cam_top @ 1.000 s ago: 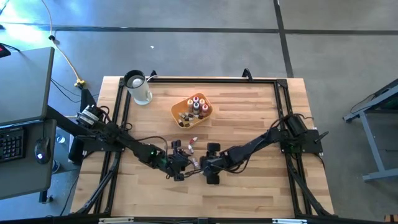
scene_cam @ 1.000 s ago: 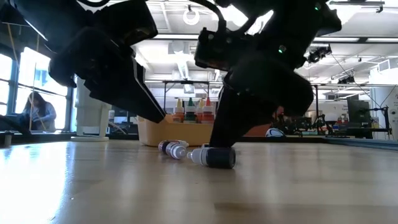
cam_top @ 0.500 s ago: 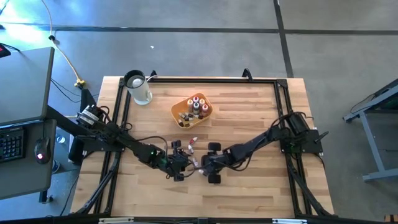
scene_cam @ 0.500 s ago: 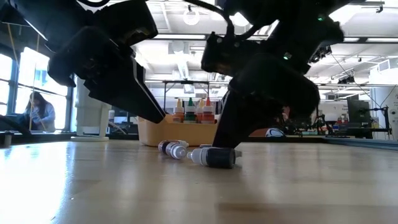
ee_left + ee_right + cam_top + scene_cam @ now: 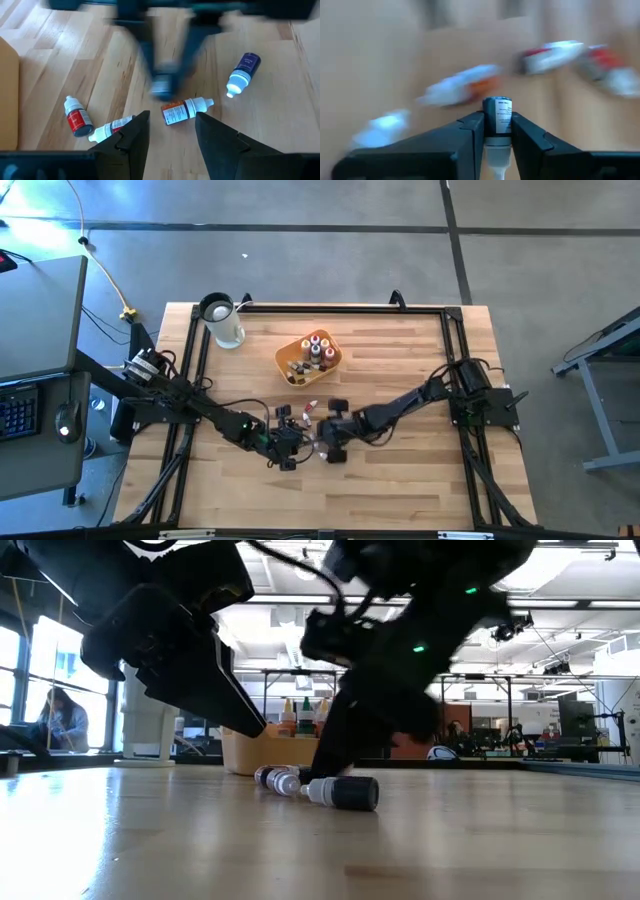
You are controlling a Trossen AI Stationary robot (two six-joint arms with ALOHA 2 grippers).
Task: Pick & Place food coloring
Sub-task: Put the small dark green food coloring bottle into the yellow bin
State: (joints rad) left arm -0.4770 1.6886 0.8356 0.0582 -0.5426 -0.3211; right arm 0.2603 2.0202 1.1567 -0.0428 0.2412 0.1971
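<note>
a: gripping a small bottle (image 5: 497, 116), the right gripper (image 5: 497, 132) has its fingers clenched on it, pale cap toward the wrist.

b: and the other arm?

a: the left gripper (image 5: 171, 131) hangs with fingers parted, holding nothing. just ahead of its tips lies an orange bottle (image 5: 186, 110); a dark blue bottle (image 5: 243, 73) lies farther off to one side, and a red bottle (image 5: 77, 116) and a red tube (image 5: 113, 127) lie to the other.

b: the rest of the food coloring?

a: standing in the tray (image 5: 291, 351), well beyond both grippers, near the jug (image 5: 222, 321). the two grippers are close together over the table (image 5: 420, 480).
</note>
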